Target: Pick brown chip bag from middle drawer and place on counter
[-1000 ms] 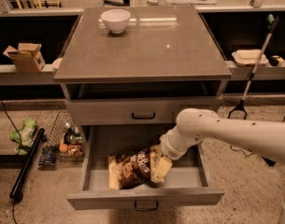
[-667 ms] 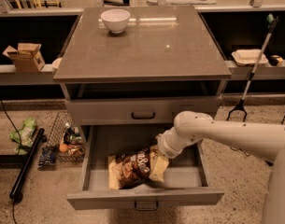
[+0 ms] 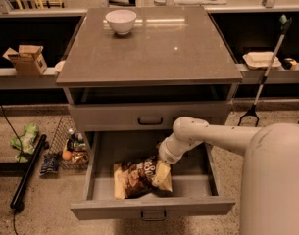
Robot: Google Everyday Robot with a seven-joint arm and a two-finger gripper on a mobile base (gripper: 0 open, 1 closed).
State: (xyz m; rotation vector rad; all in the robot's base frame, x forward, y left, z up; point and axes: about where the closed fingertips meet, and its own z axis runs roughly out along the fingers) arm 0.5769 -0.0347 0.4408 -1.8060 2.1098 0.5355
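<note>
Camera view: brown chip bag [image 3: 135,178] lies just beneath end effector [image 3: 163,163].

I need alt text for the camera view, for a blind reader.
The robot's gripper is down at the right end of the brown chip bag lying in the open middle drawer. A white bowl sits on the counter above.

White lettering on the bag [image 3: 136,176], lying in the drawer [image 3: 104,182], cannot be read; the gripper [image 3: 162,164] sits at the bag's right end.
</note>
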